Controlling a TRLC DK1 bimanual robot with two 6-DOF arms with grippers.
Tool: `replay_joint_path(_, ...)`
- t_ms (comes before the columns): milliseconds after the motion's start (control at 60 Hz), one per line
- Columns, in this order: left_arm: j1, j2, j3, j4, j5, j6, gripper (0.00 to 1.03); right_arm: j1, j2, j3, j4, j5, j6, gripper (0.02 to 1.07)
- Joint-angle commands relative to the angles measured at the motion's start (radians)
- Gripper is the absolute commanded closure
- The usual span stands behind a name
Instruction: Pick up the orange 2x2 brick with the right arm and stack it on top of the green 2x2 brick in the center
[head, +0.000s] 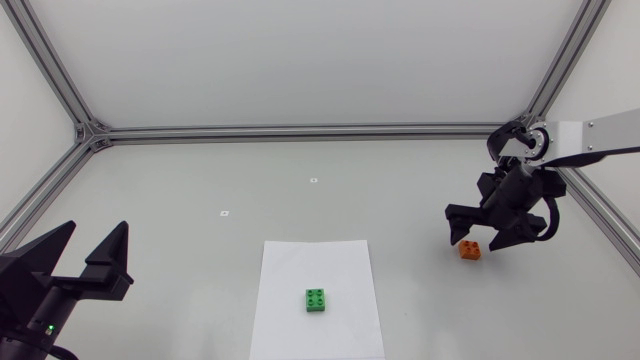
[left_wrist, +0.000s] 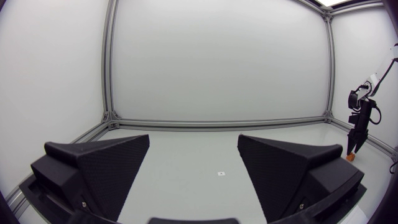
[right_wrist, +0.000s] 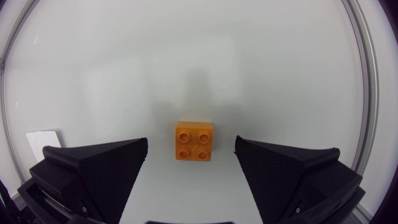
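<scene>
Light falls bright, even and diffuse across my table (head: 200, 190), from no one side that I can tell. Only a thin, soft shadow hugs the orange brick (head: 469, 250). In my right wrist view a fainter grey smudge lies just beyond that brick. Off to the brick's side the frame rail (right_wrist: 368, 93) bows with fisheye distortion. Over the brick, my right gripper (head: 490, 232) reads as flat, matte black.

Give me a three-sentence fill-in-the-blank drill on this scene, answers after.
The brick on the white sheet is ___.
The ___ tool hangs open over the orange brick.
The orange brick shows ___ studs on top.
Answers: green; right; four.
</scene>
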Motion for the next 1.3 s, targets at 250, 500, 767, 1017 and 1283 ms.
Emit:
replay_joint_path(250, 0.003, -0.008, -0.041, -0.015, 0.004, 0.013, 0.04, 0.007, 0.034, -0.034, 0.012, 0.016, 0.023, 0.14)
replay_joint_path(500, 0.003, -0.008, -0.041, -0.015, 0.004, 0.013, 0.04, 0.018, 0.031, -0.048, 0.024, 0.036, 0.023, 0.22)
replay_joint_path(767, 0.003, -0.008, -0.041, -0.015, 0.004, 0.013, 0.04, 0.027, 0.013, -0.060, 0.050, 0.037, 0.017, 0.44)
replay_joint_path(1017, 0.003, -0.008, -0.041, -0.013, 0.004, 0.013, 0.04, 0.027, 0.007, -0.060, 0.047, 0.036, 0.017, 0.45)
replay_joint_path(1283, 0.003, -0.008, -0.041, -0.015, 0.006, 0.013, 0.04, 0.027, 0.000, -0.065, 0.051, 0.036, 0.019, 0.48)
